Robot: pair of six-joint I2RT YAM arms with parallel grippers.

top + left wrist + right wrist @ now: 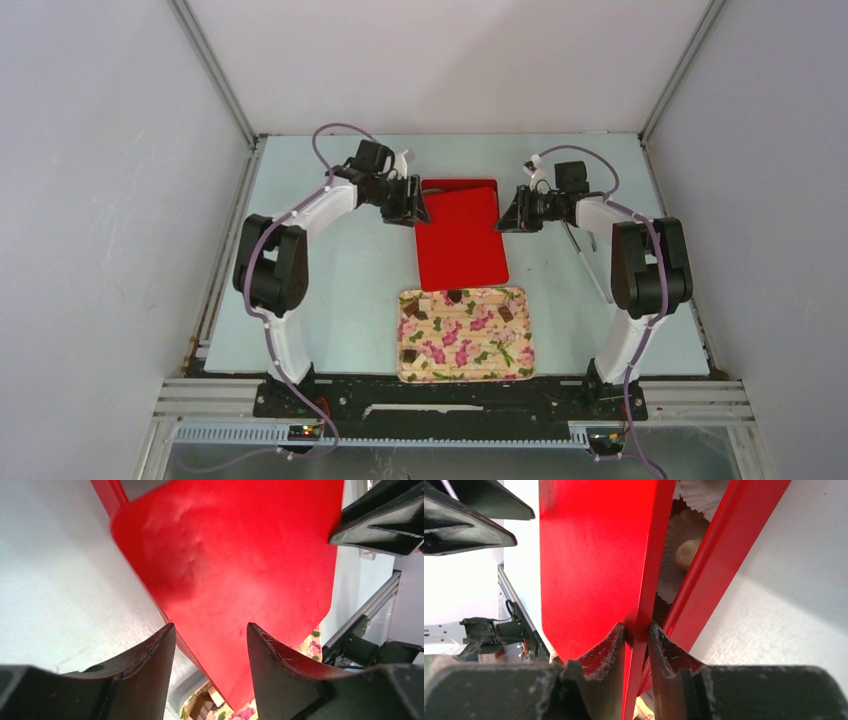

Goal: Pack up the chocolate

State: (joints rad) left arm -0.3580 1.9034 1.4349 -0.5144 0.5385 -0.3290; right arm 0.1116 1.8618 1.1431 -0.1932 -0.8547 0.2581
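A red box [458, 185] lies at the table's middle back, with its red lid [460, 240] tilted over it and reaching toward the tray. My right gripper [508, 212] is shut on the lid's right edge [637, 626]. Under the raised lid in the right wrist view sits a pale cream chocolate [687, 552] in a white paper cup [704, 495] inside the box. My left gripper [415, 205] is half open at the lid's left edge, its jaws apart with the lid [230, 555] beyond them. A few dark chocolates [506, 313] lie on the floral tray [470, 350].
The floral tray lies at the near middle, between the arm bases and close to the lid's near end. A thin white rod [585, 255] lies on the table by the right arm. Walls enclose the table on three sides.
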